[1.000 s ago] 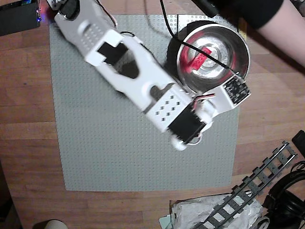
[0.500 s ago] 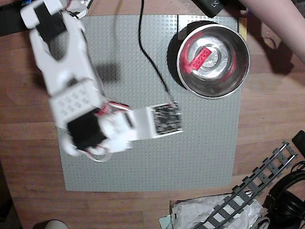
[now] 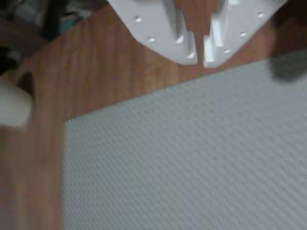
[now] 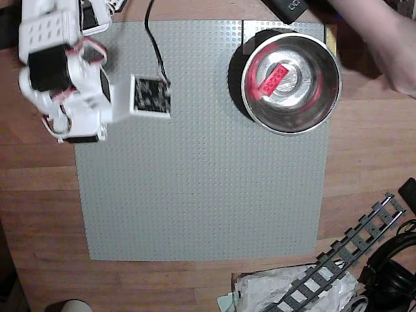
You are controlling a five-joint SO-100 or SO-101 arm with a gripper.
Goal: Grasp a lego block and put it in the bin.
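The red lego block point(image 4: 273, 79) lies inside the bin point(image 4: 320, 97), a shiny steel bowl at the upper right of the overhead view. My arm point(image 4: 65, 84) is far from it, over the upper left corner of the grey baseplate point(image 4: 195, 195). From above, the arm's white body hides the fingers. In the wrist view my gripper point(image 3: 200, 56) comes in from the top edge. Its white fingers point(image 3: 158, 28) are nearly together with nothing between them, over the wood just beyond the baseplate point(image 3: 192, 158). Neither block nor bin appears in the wrist view.
A person's bare arm point(image 4: 377, 32) reaches in at the upper right, close to the bowl. A dark toy track point(image 4: 351, 253), a crumpled plastic bag point(image 4: 286, 292) and black cables point(image 4: 396, 273) lie at the lower right. A pale blurred object point(image 3: 12, 103) sits at the left of the wrist view.
My arm has swung away from the bowl, across the baseplate to its upper left corner. The red block stays in the bowl. The person's arm has shifted at the upper right.
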